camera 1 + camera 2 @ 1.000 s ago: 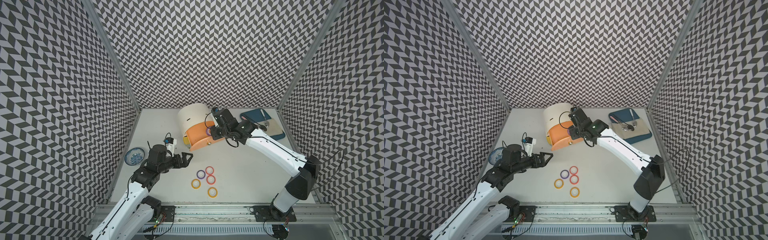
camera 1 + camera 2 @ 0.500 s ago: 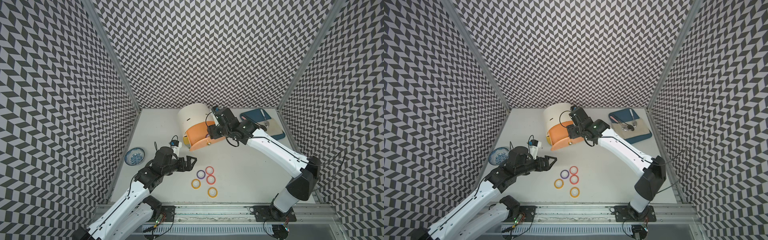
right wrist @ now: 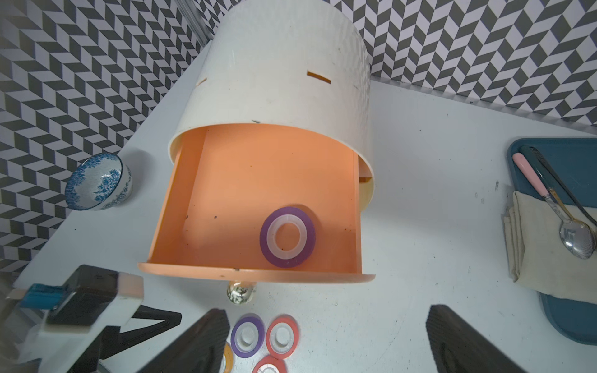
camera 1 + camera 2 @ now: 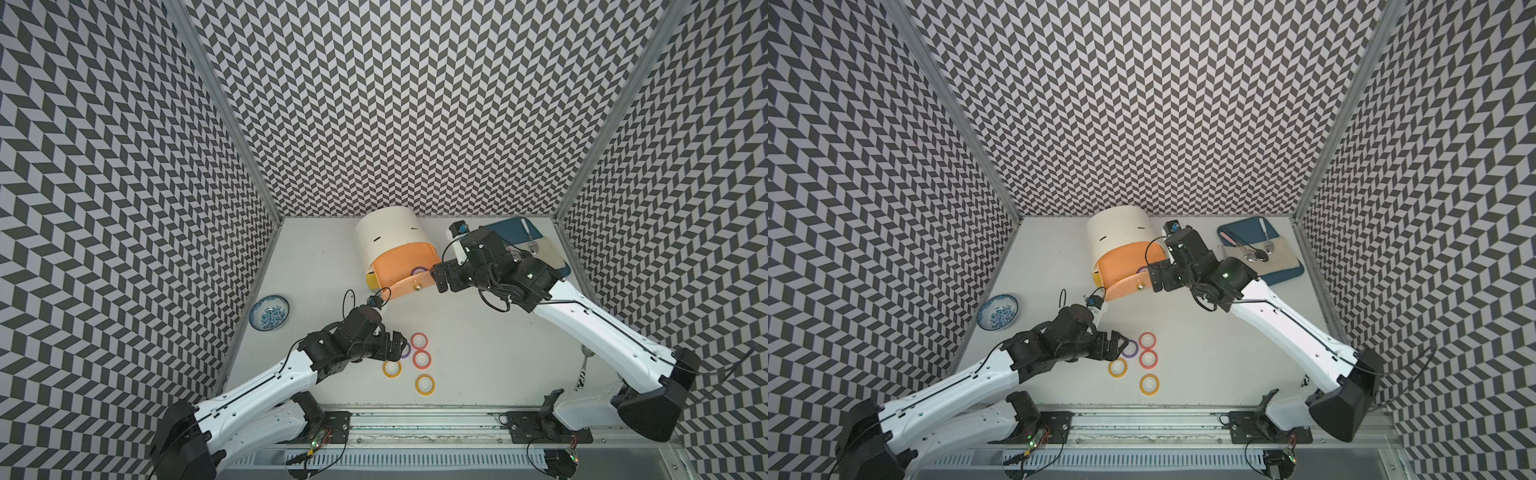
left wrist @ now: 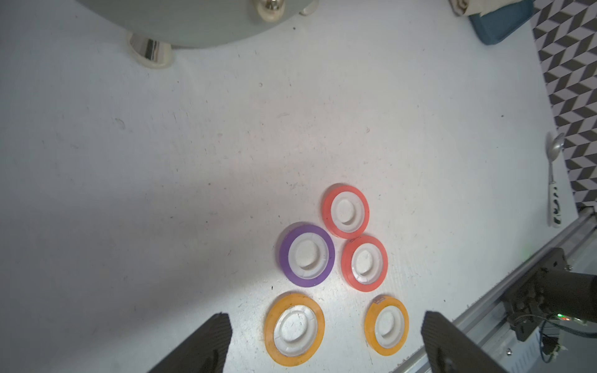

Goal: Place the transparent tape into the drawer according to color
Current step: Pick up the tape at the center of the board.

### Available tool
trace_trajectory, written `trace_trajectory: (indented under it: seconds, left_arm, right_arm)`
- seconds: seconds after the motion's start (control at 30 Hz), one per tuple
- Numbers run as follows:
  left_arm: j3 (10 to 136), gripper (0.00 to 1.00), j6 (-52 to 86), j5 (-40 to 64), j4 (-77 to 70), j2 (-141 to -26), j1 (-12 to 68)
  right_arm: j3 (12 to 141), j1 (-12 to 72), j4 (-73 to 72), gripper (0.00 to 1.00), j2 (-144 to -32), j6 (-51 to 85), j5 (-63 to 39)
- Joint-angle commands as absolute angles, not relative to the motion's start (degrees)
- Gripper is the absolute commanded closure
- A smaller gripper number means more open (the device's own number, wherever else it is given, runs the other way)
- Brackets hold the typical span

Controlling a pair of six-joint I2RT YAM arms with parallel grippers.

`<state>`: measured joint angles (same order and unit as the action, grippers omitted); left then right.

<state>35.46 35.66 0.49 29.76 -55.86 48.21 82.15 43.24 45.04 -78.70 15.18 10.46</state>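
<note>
Moved: left gripper (image 5: 326,336) has swung away from the bowl (image 4: 269,312) to the loose rolls; right gripper (image 3: 326,319) has spread open.
Front rolls: yellow-orange rolls (image 5: 294,329), two flat glossy rings with white plastic cores, lie nearest the front rail on the scuffed white tabletop (image 5: 161,161).
Left jaws: wide, matte black, holding nothing, above that cluster.
Middle rolls: red-pink rolls (image 5: 364,263), a pair, and one purple roll (image 5: 307,255) lie just behind, close-packed, all flat.
Bowl: round glazed ceramic, blue floral pattern, at the left wall.
Right jaws: wide, empty, over the drawer's front edge.
Peach drawer (image 3: 258,168): pulled out, smooth plastic with a curved front and small shiny metal knob (image 3: 240,292).
Inside drawer: second purple roll (image 3: 265,239) lies flat near the front.
Cabinet (image 3: 281,64): cream, arched top.
Blue tray (image 4: 1241,228): far right, carrying a folded beige cloth (image 4: 1279,255) and metal spoons (image 4: 1250,256).
</note>
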Motion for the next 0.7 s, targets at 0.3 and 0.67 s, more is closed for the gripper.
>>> trace_trajectory:
  seconds: [0.3, 0.67]
  left_arm:
    - [35.2, 0.12, 40.6, -10.9, 27.3, -64.0, 55.6]
    - [35.7, 0.23, 39.1, -12.7, 24.8, -71.3, 56.3]
  right_arm:
    - [76.1, 40.9, 44.2, 0.0, -69.6, 17.2, 11.2]
    - [73.8, 39.7, 43.9, 0.0, -67.3, 17.6, 10.8]
